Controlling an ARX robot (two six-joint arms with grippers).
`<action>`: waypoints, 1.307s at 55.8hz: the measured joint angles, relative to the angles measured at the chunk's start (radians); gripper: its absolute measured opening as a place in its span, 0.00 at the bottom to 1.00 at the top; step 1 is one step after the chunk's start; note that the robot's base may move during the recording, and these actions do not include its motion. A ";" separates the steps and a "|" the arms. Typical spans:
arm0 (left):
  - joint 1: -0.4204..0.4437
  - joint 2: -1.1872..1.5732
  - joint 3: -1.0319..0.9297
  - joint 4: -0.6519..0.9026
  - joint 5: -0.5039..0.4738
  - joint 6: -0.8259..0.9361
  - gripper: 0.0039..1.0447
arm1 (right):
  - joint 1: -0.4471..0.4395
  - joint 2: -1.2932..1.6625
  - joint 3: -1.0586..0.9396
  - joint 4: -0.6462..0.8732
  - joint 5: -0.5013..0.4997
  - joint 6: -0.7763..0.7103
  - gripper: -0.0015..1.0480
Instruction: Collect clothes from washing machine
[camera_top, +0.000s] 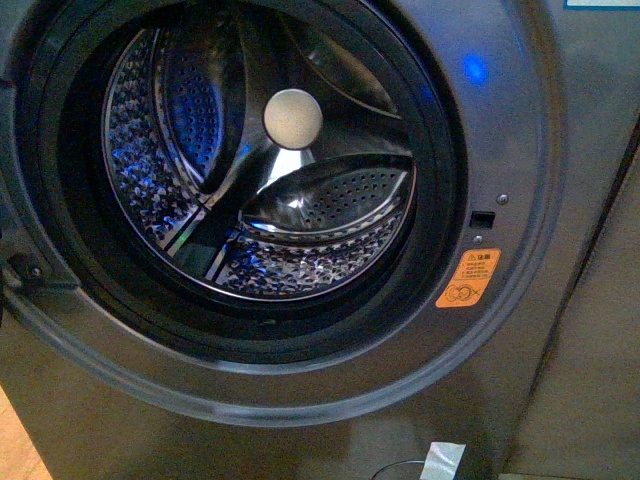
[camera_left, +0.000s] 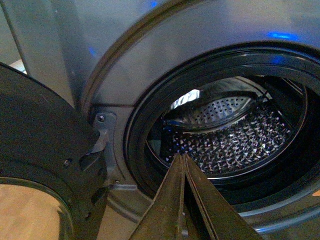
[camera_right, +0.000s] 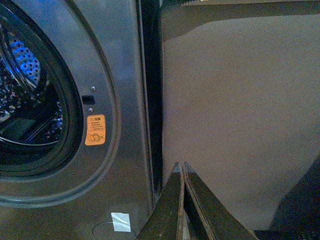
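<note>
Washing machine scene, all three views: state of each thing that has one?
Grey metallic front-loader washing machine: porthole open.
Dark round door: swung open on its hinge.
Perforated steel drum: no clothes visible inside.
Blue light: reflected on the shiny metal.
Orange sticker: stuck flat on the front panel.
Left gripper: shut, nothing held, pointing at the porthole.
Right gripper: shut, nothing held, off to the machine's side.

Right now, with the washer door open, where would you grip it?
Probably the door's dark rim, away from the hinge, approached edge-on from its outer side: the rim is a narrow band a pincer can straddle; the glass centre offers no edge.
</note>
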 joint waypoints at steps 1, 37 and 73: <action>0.006 -0.014 -0.018 0.009 0.007 0.000 0.03 | 0.000 0.000 0.000 0.000 0.000 0.000 0.02; 0.180 -0.304 -0.405 0.099 0.177 0.002 0.03 | 0.000 0.000 0.000 0.000 0.000 0.000 0.02; 0.180 -0.493 -0.509 0.025 0.177 0.002 0.03 | 0.000 0.000 0.000 0.000 0.000 0.000 0.02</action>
